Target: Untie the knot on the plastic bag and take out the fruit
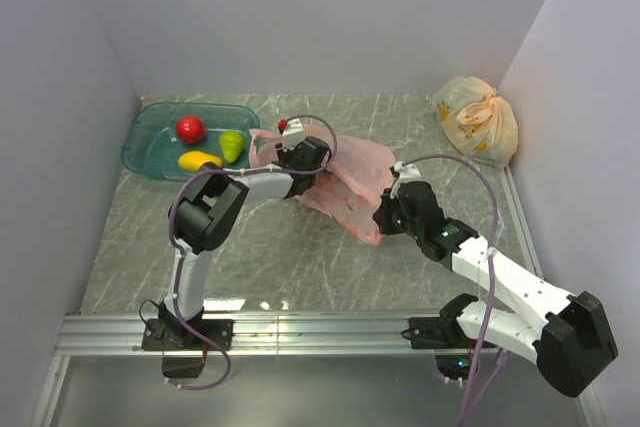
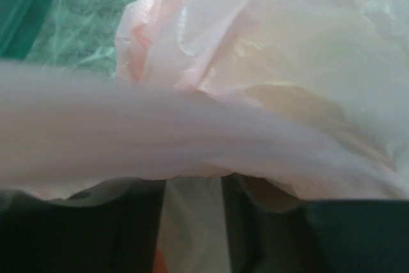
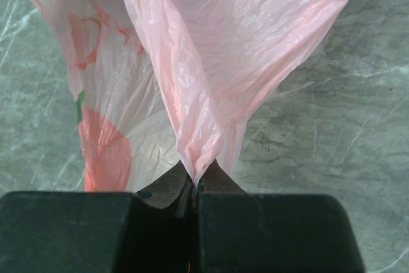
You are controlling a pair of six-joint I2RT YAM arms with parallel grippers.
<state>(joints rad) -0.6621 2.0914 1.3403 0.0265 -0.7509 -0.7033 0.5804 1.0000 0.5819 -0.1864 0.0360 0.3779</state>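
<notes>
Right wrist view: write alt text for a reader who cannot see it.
The right gripper, its dark jaws shut, pinches a gathered fold of the pink plastic bag at bottom centre. The crinkled plastic fans upward from the pinch, with red print on its left side, over a grey-green marbled table.

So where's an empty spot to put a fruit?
The table is bare in front of the blue tray, left of the left arm, and between the pink bag and the yellow bag. It's crowded in the middle, around the pink bag.
</notes>
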